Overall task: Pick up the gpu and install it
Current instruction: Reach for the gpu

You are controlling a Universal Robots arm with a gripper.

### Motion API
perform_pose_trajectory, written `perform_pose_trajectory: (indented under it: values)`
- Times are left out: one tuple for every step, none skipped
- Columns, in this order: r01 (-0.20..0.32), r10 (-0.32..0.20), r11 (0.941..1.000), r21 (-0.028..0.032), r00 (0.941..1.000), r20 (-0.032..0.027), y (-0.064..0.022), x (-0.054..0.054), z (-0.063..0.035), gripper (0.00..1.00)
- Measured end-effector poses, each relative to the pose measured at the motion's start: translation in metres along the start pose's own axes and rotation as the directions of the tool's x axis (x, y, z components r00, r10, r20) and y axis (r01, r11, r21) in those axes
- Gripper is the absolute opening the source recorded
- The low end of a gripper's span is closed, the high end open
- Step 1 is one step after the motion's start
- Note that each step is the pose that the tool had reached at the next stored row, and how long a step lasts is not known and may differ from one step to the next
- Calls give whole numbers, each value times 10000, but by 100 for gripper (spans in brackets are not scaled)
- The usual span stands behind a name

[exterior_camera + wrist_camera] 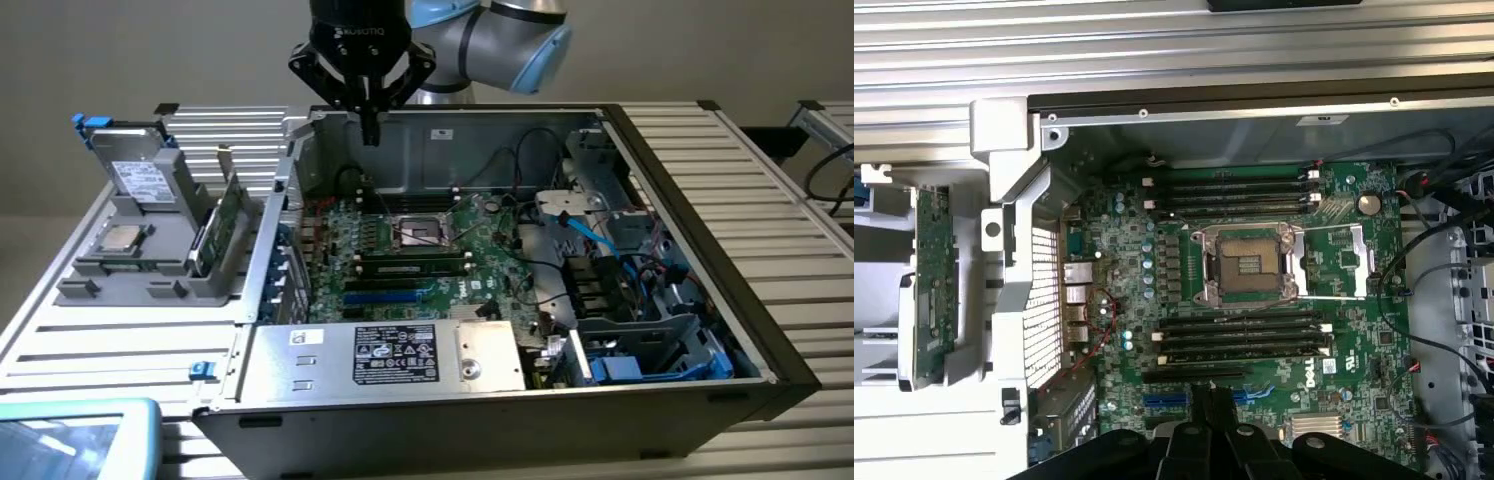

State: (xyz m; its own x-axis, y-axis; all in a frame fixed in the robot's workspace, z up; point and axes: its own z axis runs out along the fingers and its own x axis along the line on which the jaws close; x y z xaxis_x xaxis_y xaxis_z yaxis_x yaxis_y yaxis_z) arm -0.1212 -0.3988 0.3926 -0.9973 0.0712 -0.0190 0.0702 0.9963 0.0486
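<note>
The gpu (218,228) is a green card standing on edge in a grey holder (134,270) on the exterior view's left, outside the computer case. In the wrist view the gpu (932,285) shows edge-on beside the case wall. My gripper (370,132) hangs above the rear of the open case, to the right of the gpu and well above it. Its fingers are shut together with nothing between them. The black fingers (1212,408) point down over the motherboard (1254,270), near the processor socket.
The open case (694,230) lies on a slatted metal table (120,340). Inside it are an empty processor socket (424,232), memory slots, cables, drive bays (654,340) and a silver power supply (400,355). The holder also carries a silver drive (140,180) and a processor chip (120,238).
</note>
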Motion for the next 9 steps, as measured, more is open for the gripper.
perform_pose_trajectory:
  values:
    - [-1, 1, 10000, 2, 10000, -1, 0, 1, 0, 12]
    - [-2, 2, 10000, 2, 10000, 0, -1, 7, 2, 12]
    - [-1, 1, 10000, 0, 10000, -1, -3, 29, 4, 12]
    - [2, -2, 10000, -4, 10000, -2, -5, 63, 6, 12]
    - [3, -3, 10000, -13, 10000, -3, -9, 112, 9, 13]
    - [4, -4, 10000, -18, 10000, -5, -12, 157, 11, 13]
    - [6, -6, 10000, -22, 10000, -5, -16, 202, 14, 20]
    - [6, -6, 10000, -25, 10000, -5, -19, 246, 19, 20]
    - [6, -6, 10000, -28, 10000, -5, -23, 291, 22, 20]
